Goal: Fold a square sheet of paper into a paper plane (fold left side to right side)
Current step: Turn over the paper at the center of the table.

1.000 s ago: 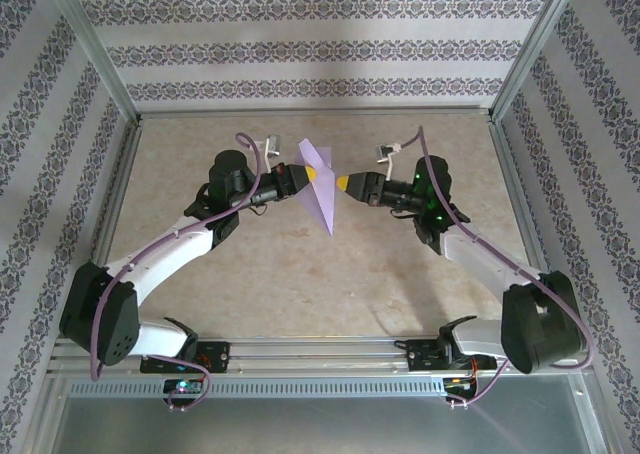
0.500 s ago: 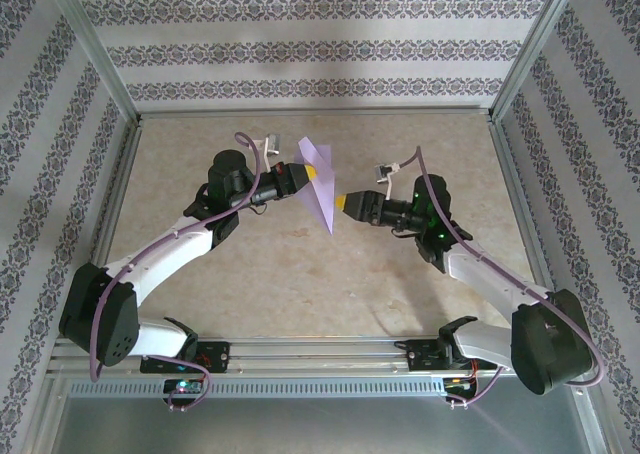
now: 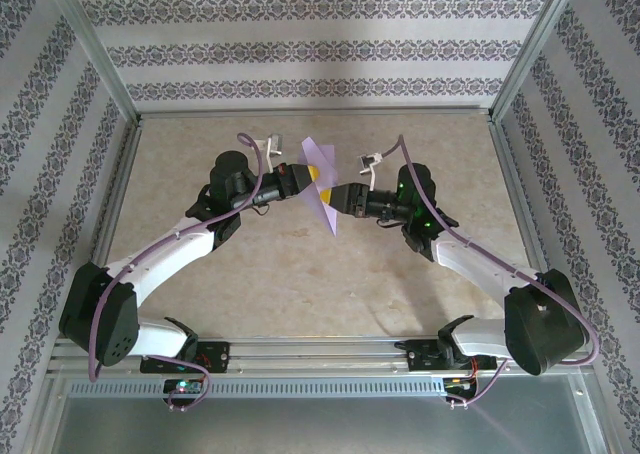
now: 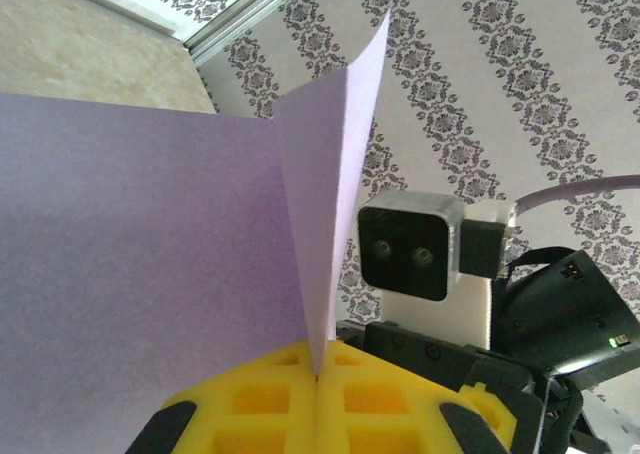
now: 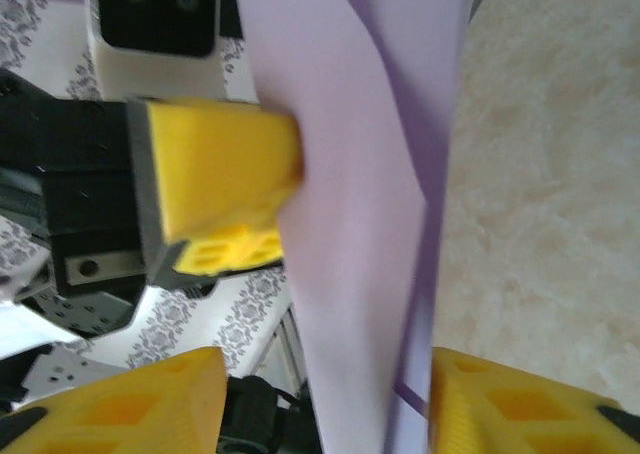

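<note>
Mid-fold above the table (image 3: 300, 294): the left gripper (image 3: 310, 176) is clamped on a partly folded lavender sheet (image 3: 326, 214), holding it upright and clear of the surface, broad end toward the far wall and narrow point toward the arms' bases. From the left wrist, its yellow pads (image 4: 250, 414) meet on the sheet's lower edge, with one flap standing up from a crease and a broad panel spreading to the side. The right gripper (image 3: 338, 196) faces it from the other side at the sheet's middle; seen from the right wrist, its jaws stand apart astride the paper, one yellow finger (image 5: 130, 404) on each side, the right-hand finger close by and no pinch made. The task appears well advanced, the square already narrowed to a dart-like shape, and the step in hand looks like taking a second hold for the next fold. That likely calls for the right gripper to close squarely on the free layer without crumpling the thin, limp paper, while the left hold keeps the crease aligned.
</note>
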